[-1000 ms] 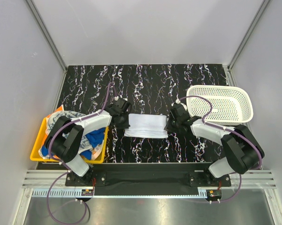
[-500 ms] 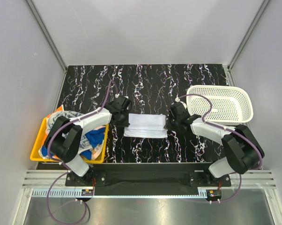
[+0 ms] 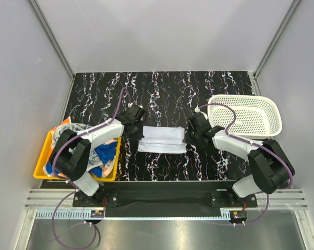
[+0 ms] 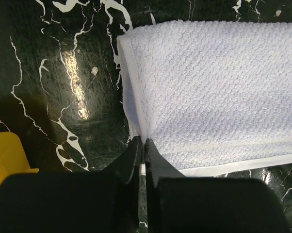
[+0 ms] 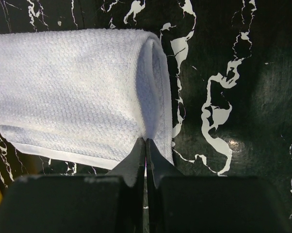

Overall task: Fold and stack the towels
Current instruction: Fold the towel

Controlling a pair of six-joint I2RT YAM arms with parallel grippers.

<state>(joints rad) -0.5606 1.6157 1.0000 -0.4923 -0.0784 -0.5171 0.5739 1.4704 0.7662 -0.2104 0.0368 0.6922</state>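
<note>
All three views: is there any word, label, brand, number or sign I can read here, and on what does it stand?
None: no readable text in any view.
The white towel, the yellow bin, the white basket and the marbled table bear no lettering.
The small parts by the arm bases are too small to read.

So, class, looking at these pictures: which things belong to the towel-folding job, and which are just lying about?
Part of the job: the folded white towel mid-table; the left gripper and right gripper, each shut on one end of it; the unfolded towels heaped in the bin.
Just there: the yellow bin; the white basket; the marbled table.
</note>
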